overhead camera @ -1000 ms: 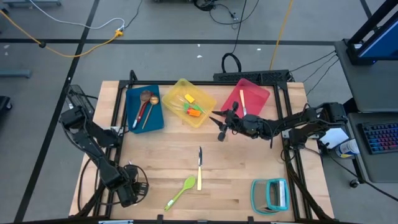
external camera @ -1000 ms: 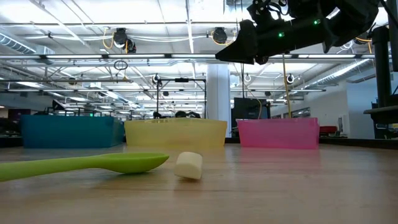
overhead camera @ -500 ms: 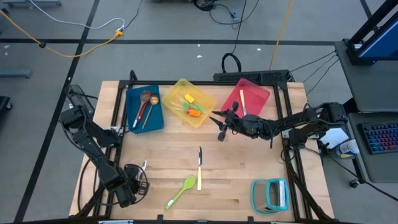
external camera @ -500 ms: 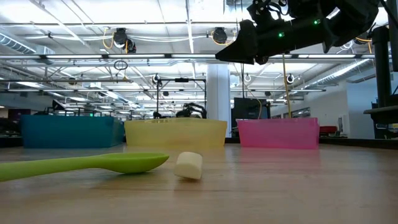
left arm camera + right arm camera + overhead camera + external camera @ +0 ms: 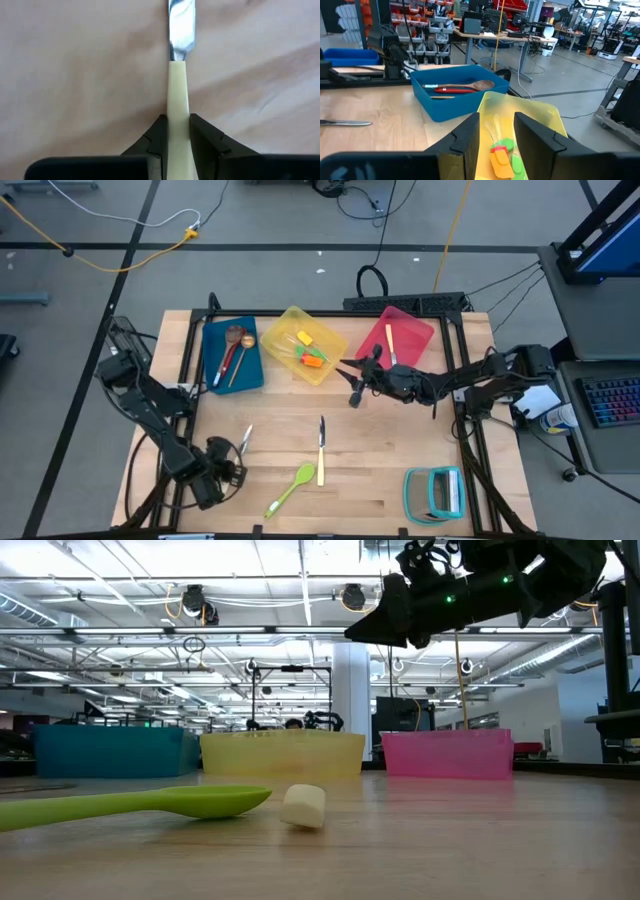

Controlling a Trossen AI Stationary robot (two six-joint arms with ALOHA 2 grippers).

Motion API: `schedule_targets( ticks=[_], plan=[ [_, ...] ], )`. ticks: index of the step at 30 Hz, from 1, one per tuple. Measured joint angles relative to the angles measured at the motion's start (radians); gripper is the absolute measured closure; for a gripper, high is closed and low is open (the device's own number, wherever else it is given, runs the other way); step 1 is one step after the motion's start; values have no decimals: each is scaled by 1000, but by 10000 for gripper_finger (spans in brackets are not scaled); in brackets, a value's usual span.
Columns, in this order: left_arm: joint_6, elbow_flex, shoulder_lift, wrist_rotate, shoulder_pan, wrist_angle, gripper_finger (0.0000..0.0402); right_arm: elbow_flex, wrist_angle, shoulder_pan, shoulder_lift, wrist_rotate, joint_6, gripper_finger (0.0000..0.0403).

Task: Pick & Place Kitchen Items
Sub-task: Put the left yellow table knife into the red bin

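**Left gripper closes on a cream-handled utensil at the near-left of the bench**

Compared with the views a second earlier, the left gripper (image 5: 238, 452) now carries a cream-handled utensil (image 5: 177, 107). Its fingers (image 5: 156, 137) were spread and empty then; they are now pressed against both sides of the pale handle, with the steel blade end projecting straight out beyond the fingertips. In the high view the utensil shows as a slim pale streak just ahead of the fingers, above bare bench (image 5: 400, 440). Whether it has cleared the wood cannot be told.

The right gripper (image 5: 352, 388) hangs unchanged, above the bench beside the yellow bin (image 5: 285, 325). Its fingers (image 5: 470, 135) stand partly apart with nothing between them, and the bin's small orange and green spatulas (image 5: 502, 157) lie beyond them.

Two items lie loose ahead of the left fingers, well apart from them: a lime-green spoon (image 5: 293, 486) and a second cream-handled utensil (image 5: 321, 450), side by side at mid-bench. The blue bin (image 5: 212, 345) holds wooden and red spoons; the pink bin (image 5: 425, 335) holds one pale utensil.

Judged from this, one pick is secured and its carry to a bin comes next; two picks remain.
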Motion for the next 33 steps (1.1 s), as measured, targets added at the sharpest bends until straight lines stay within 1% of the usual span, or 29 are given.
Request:
schedule_targets(
  ticks=[2,4,7,10,14,19,21,23,26,30,33],
  plan=[
    [41,-1,2,-64,14,-6,342,-1,29,0,19,-3,0,289],
    [90,-1,2,-112,36,-13,343,-1,73,-4,46,-38,0,289],
    [179,-1,2,-176,73,-33,343,-1,129,-13,80,-150,12,289],
    [272,-1,1,-242,118,-67,343,1,174,-31,106,-238,81,289],
    [387,-1,1,-351,183,-102,343,1,189,-59,137,-232,168,289],
    [542,0,0,-565,271,-109,343,8,253,-97,215,-233,252,289],
    [596,0,0,-631,308,-108,343,13,255,-109,248,-233,300,289],
    [652,0,0,-665,347,-96,343,41,265,-118,294,-233,333,289],
    [741,0,-1,-680,401,-54,343,81,259,-124,355,-233,355,289],
    [911,0,-1,-681,460,60,343,158,261,-114,435,-241,374,289],
    [1039,1,-1,-704,495,167,343,211,263,-95,490,-285,393,289]
  ],
)
